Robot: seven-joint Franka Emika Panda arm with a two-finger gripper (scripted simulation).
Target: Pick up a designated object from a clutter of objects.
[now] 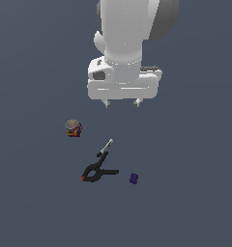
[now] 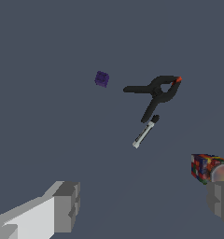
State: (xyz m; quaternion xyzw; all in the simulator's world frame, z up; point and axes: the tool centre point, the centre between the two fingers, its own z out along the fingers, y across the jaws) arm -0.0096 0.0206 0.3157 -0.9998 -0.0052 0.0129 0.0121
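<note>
Exterior view, clamp: black spring clamp [image 1: 97,171] flat on the grey floor [image 1: 36,207], untouched; red-orange jaw tip toward the exterior view's left, two handles splayed toward the right and up
Wrist view, clamp: same black spring clamp [image 2: 157,93] lying clear, nothing on top of it
Marker: thin marker [image 1: 106,146] just beside one handle tip, possibly touching; cannot tell
Cube: purple cube [image 1: 134,178] near the other handle, apart from it
Can: colourful can [image 1: 73,128] upright, well apart from the clamp
Claw: gripper [image 1: 122,102] high above the clutter, fingers spread wide, holding nothing
Done: nothing yet, judging by the layout
Left: line up over the clamp; descend; close on it; lift
Risk: marker likely nudged on the way down
</note>
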